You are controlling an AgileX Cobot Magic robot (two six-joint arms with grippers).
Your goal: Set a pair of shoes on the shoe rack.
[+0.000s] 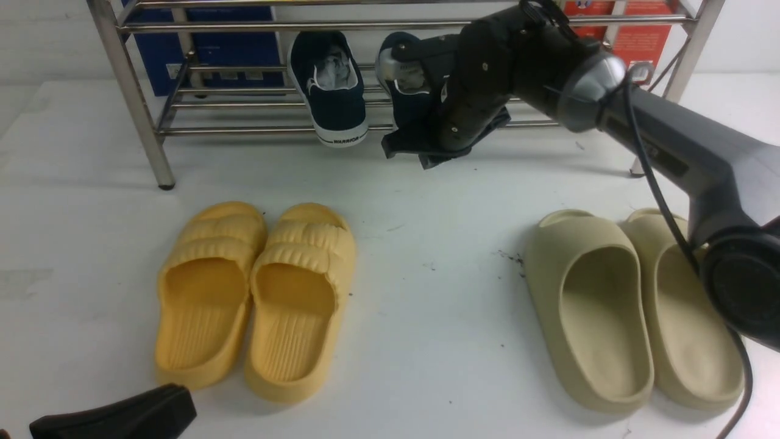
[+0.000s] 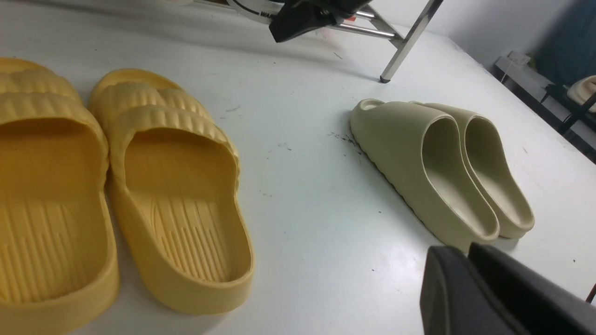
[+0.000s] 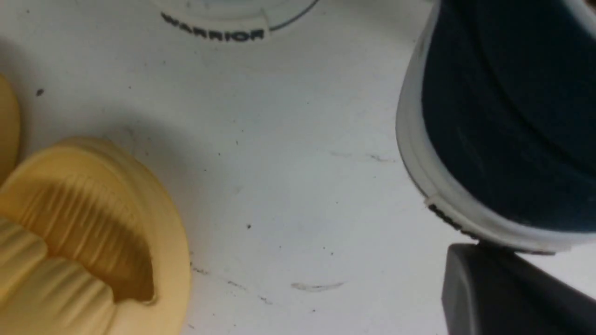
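Both navy shoes lie across the lower tubes of the steel shoe rack (image 1: 244, 130), heels toward me. The left shoe (image 1: 332, 91) shows its "WARRIOR" heel tab; the right shoe (image 1: 405, 91) is partly hidden behind my right arm. My right gripper (image 1: 417, 155) hangs shut just below and in front of that shoe's heel, with nothing between its fingers. In the right wrist view the navy shoe (image 3: 503, 116) sits just past the fingertip (image 3: 479, 279). My left gripper (image 1: 170, 405) hangs well above the table near the front edge, fingers (image 2: 447, 279) pressed together and empty.
A pair of yellow ribbed slides (image 1: 256, 292) lies front left and a pair of beige foam slides (image 1: 627, 305) front right on the white table. Blue and red boxes (image 1: 207, 49) stand behind the rack. The rack's right leg (image 2: 409, 42) stands behind the beige slides.
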